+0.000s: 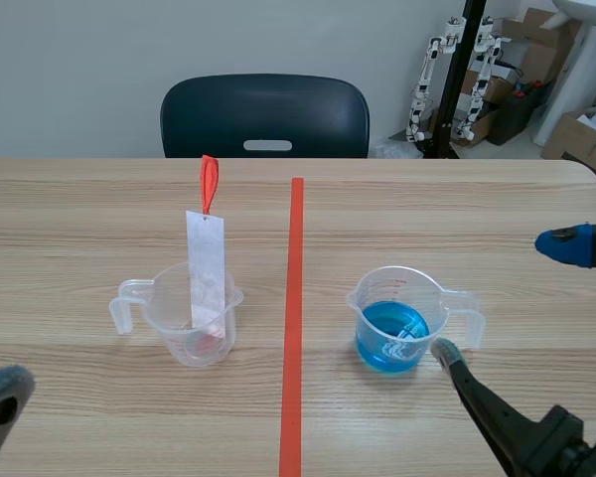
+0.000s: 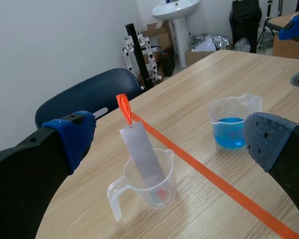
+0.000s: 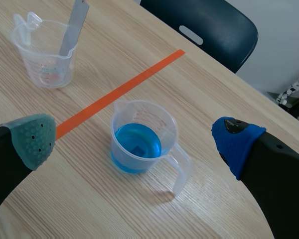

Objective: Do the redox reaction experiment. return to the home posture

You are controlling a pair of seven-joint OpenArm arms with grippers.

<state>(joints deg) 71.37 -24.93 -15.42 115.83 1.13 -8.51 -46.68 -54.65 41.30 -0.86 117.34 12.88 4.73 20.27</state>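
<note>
At the lower left of the scene view, our left gripper (image 2: 169, 142) is spread wide and holds nothing. It hangs well above the table and well apart from the clear beaker (image 1: 194, 323) ahead of it. That beaker stands left of the tape line with the grey strip (image 1: 206, 268) leaning in it, its orange loop (image 1: 210, 182) rising high above the rim. We judge this beaker light and top-heavy, so a sideways swing of the left arm could catch the strip and tip it over.

Right of the tape stands the beaker of blue liquid (image 1: 395, 323), upright, its handle turned toward the right. Our right gripper (image 3: 134, 140) is also released and empty, and its grey pad (image 1: 445, 350) is in the air, a clear gap away from the beaker. Only a larger drift toward the centre could nudge the beaker and spill the liquid.

Bare table (image 1: 99, 219) lies toward both lower corners, so we would draw each arm straight back. The far edge is well away.
</note>
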